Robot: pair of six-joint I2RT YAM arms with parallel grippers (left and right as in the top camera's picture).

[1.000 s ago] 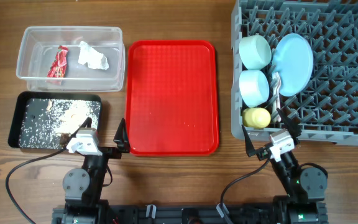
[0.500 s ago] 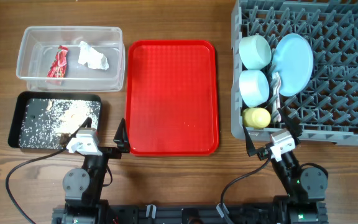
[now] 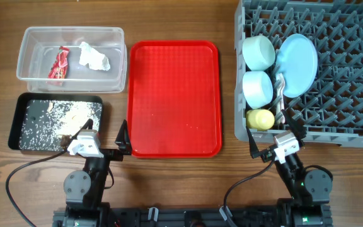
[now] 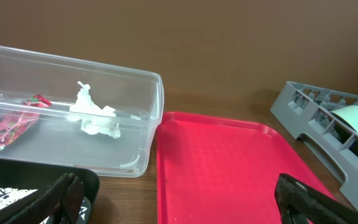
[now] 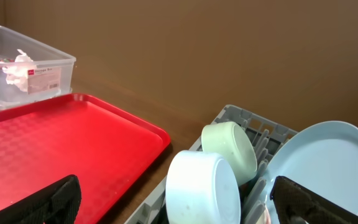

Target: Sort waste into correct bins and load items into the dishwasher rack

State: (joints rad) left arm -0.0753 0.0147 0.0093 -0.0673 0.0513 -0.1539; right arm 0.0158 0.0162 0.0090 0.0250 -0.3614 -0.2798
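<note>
The red wrapper (image 3: 59,65) and white napkin (image 3: 94,57) lie in the clear tub (image 3: 72,35); both also show in the left wrist view, wrapper (image 4: 8,128), napkin (image 4: 94,114). Crumbly scraps (image 3: 62,118) lie in the black tray (image 3: 17,106). The grey rack (image 3: 333,75) holds the blue plate (image 3: 298,62), green bowl (image 3: 259,50), blue bowl (image 3: 258,87), yellow cup (image 3: 261,118) and white cutlery (image 3: 280,94). My left gripper (image 3: 105,142) is open and empty at the table's front, by the tray's corner. My right gripper (image 3: 274,142) is open and empty, just in front of the rack.
The flat red serving tray (image 3: 174,98) lies in the middle with only a few crumbs on it. The rack's near wall stands right ahead of the right gripper. Bare wood runs along the front edge.
</note>
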